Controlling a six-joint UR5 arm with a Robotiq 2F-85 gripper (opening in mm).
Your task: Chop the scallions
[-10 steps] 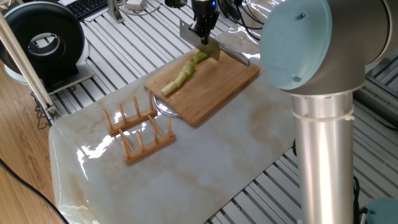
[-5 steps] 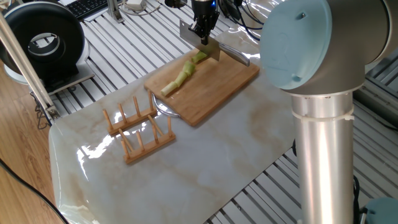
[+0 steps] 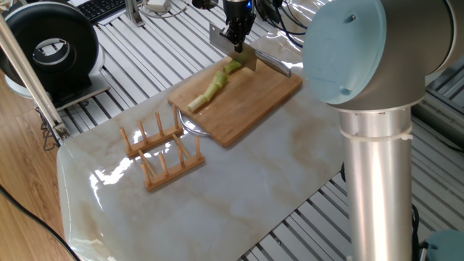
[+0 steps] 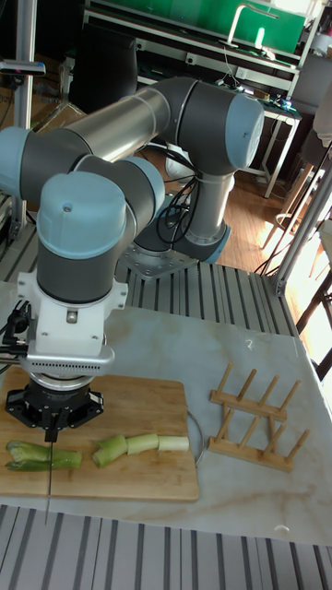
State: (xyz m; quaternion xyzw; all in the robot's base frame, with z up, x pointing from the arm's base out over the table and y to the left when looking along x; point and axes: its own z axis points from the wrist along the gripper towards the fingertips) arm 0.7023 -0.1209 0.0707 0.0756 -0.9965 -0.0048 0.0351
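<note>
The scallions lie along a wooden cutting board, pale end toward the front left and green end at the back. In the tall fixed view the scallions show as short pale segments with a darker green piece at the left. My gripper hangs over the green end, shut on a silver knife. The knife's blade stands upright and crosses the stalk. Seen edge-on, the knife drops from my gripper through the green piece; whether it has cut through is hidden.
A wooden peg rack stands on the marble tabletop in front of the board. A metal ring pokes out under the board's front edge. The arm's thick column rises at the right. A black round device sits far left.
</note>
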